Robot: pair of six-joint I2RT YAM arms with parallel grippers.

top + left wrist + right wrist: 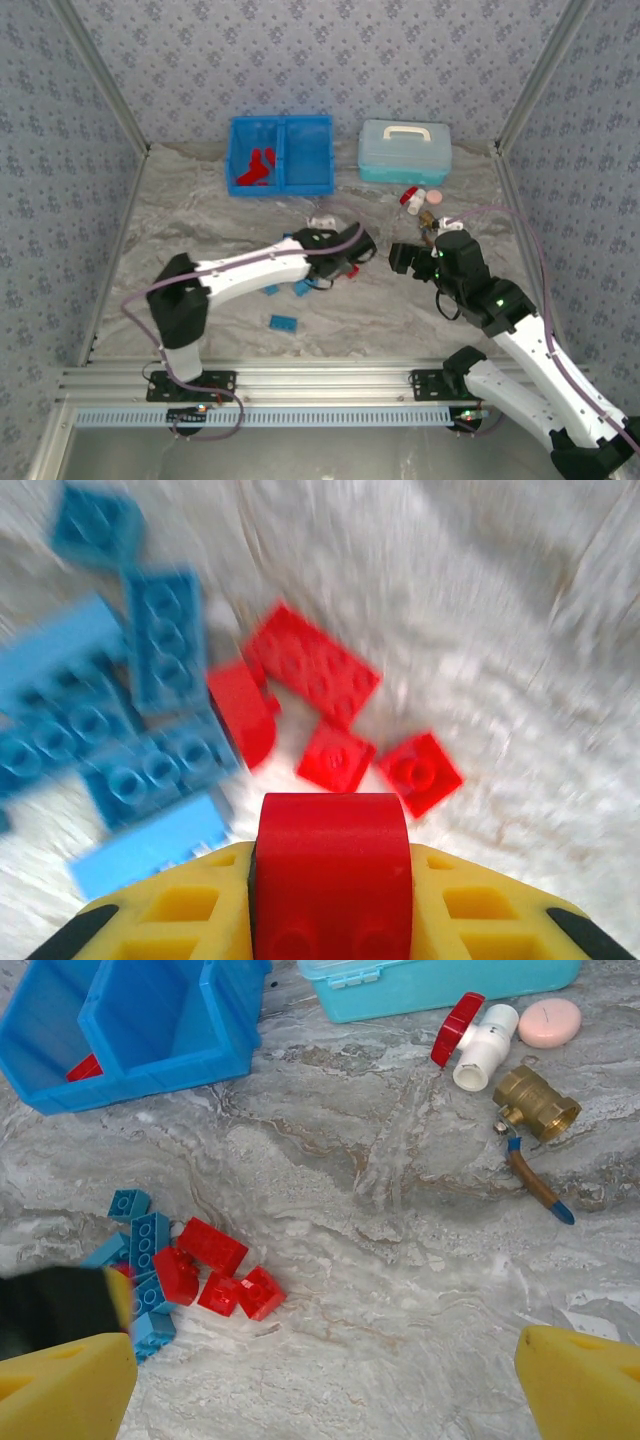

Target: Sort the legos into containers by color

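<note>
while the left claw point(335, 915) is clamping one red lego point(330, 840) between its yellow fingers point(190, 915) near the pile, four loose red legos point(312, 670) are lying on the table point(500, 600), touching or just beside at least five blue legos point(165, 635). one stray blue lego point(285, 322) is lying apart, nearer the arm bases. the right claw point(320, 1390) is standing wide, gripping nothing. one blue bin point(310, 189) is sitting toward the far wall, showing two compartments. the left compartment point(243, 140) is holding sorted red legos point(255, 168), count unclear. right of the bin, one pale case point(404, 150), one red-handled valve point(470, 1040), one brass valve point(535, 1100) and one pink disc point(550, 1022) are lying.
</note>
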